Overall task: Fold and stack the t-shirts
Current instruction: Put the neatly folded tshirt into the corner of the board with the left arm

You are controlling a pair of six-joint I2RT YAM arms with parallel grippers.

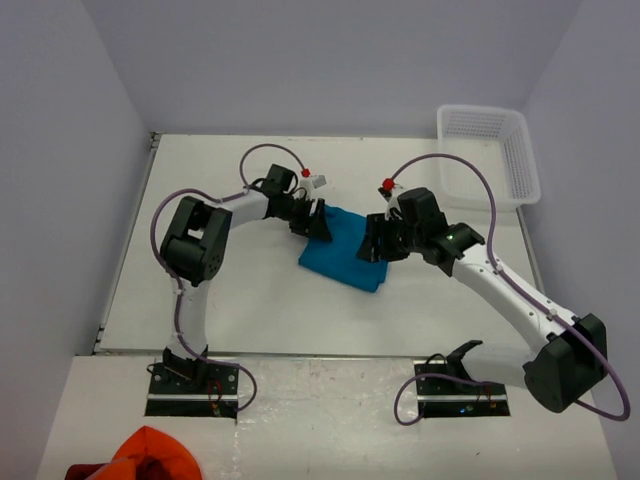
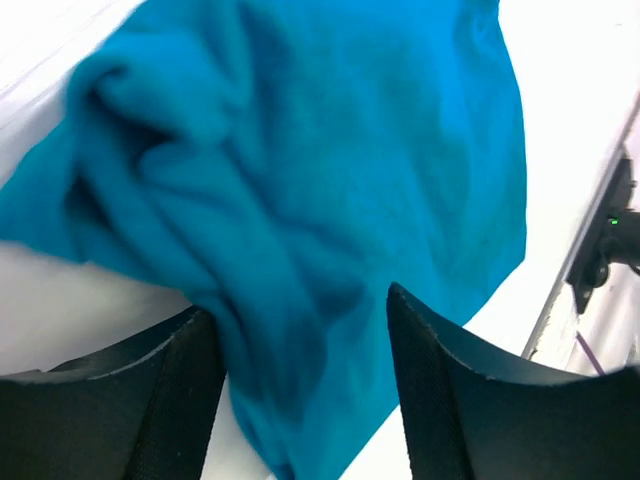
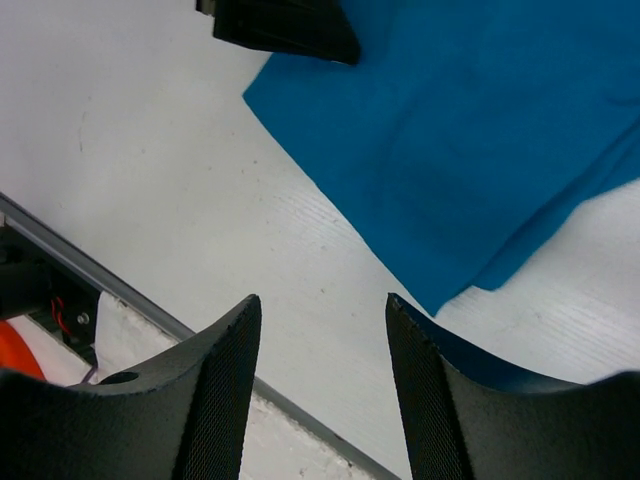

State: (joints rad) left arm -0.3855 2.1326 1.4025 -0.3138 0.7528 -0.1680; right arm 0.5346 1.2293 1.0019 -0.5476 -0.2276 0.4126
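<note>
One teal-blue t-shirt (image 1: 340,258) lies folded into a small rectangle in the middle of the white table. My left gripper (image 1: 318,222) is at its far left corner. In the left wrist view its fingers (image 2: 296,300) stand wide apart, straddling a bunched, wrinkled fold of the shirt (image 2: 330,150) with bare table showing beside each pad. My right gripper (image 1: 378,243) hovers at the shirt's right edge. It is open (image 3: 323,298) with only bare table between its fingers, and the flat shirt (image 3: 480,130) lies just beyond them.
A white mesh basket (image 1: 485,150) stands at the back right corner. An orange-red bunched cloth (image 1: 150,455) lies on the near shelf at the front left. The table's front edge rail (image 3: 120,290) runs well in front of my right gripper.
</note>
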